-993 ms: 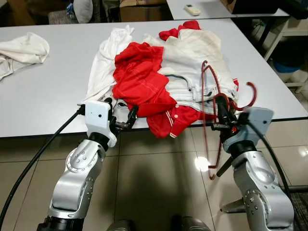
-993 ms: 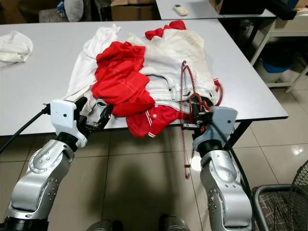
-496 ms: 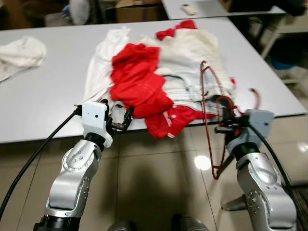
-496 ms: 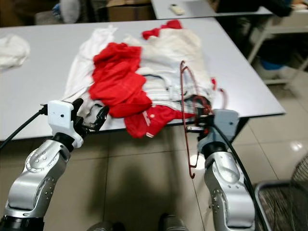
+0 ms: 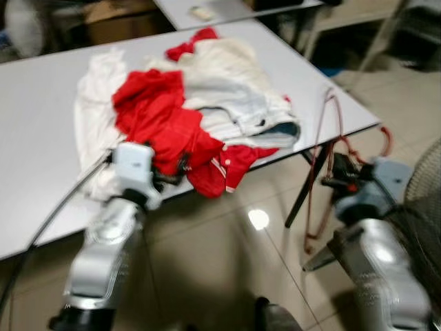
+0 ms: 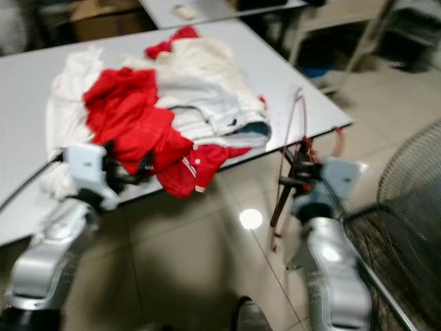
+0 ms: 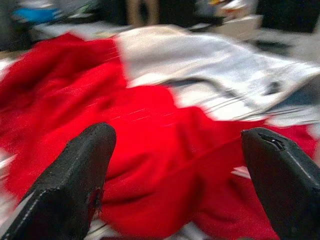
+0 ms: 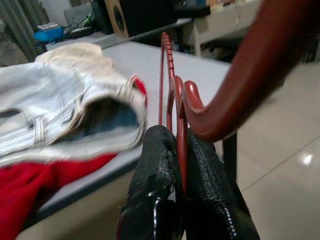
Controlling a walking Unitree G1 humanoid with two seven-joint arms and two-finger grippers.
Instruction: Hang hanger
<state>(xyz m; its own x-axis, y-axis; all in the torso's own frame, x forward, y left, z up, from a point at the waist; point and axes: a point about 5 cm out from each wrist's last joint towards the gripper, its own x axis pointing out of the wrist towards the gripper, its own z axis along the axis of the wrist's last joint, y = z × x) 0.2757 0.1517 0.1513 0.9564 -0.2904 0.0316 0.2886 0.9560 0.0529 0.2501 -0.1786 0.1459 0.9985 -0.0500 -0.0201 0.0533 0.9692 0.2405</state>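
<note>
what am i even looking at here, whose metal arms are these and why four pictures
A humanoid robot, seen through its own cameras. Two pictures come from its head, looking down at its silver arms; two come from its wrists, looking along the black fingers. Before it stands a grey table with a pile of clothes, red and white. The right gripper has its jaws shut on a dark red hanger, held beside the table corner, above the tiled floor. The left gripper has its jaws open, empty, near a red garment at the table edge. The pictures are blurred.
</note>
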